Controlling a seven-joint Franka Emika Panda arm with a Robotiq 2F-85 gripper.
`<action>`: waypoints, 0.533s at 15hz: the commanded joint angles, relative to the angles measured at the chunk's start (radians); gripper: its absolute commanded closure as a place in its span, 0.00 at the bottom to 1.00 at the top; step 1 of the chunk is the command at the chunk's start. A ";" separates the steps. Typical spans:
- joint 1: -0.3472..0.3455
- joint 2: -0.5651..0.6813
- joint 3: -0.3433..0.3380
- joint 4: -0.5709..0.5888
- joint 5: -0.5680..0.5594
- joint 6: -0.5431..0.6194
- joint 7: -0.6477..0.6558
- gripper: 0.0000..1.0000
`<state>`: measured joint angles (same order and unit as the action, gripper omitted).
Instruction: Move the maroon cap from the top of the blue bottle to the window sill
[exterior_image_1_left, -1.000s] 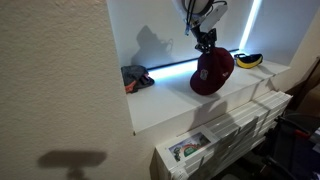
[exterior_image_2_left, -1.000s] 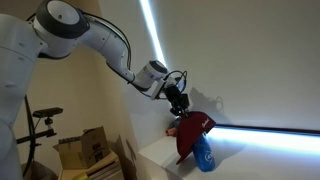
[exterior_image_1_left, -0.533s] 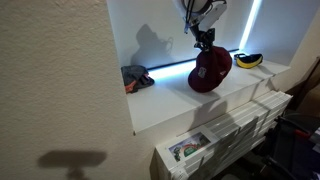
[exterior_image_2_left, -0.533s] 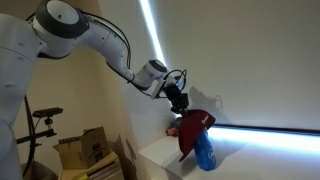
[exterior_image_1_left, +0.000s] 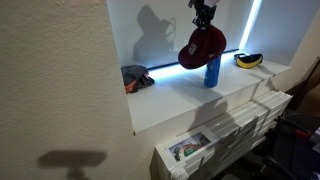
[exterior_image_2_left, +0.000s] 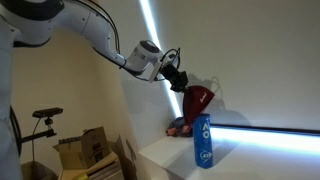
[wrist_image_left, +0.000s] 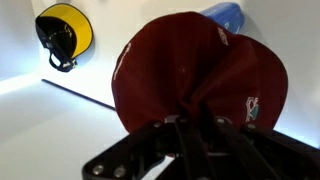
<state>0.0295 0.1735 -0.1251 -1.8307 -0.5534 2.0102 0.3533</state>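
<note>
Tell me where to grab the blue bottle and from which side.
Grip the blue bottle around its mid-body, coming in sideways from the room side. It stands upright on the sill, the window is behind it, and the maroon cap hangs above in the pincer.

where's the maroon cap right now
In both exterior views the maroon cap hangs in the air from the end effector, just above the blue bottle standing on the window sill.
</note>
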 joint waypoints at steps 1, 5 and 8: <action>-0.049 -0.196 -0.004 -0.127 -0.033 0.113 -0.041 0.96; -0.111 -0.321 -0.013 -0.168 -0.012 0.179 -0.105 0.96; -0.151 -0.362 -0.028 -0.192 0.027 0.247 -0.121 0.96</action>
<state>-0.0815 -0.1365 -0.1452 -1.9604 -0.5592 2.1683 0.2608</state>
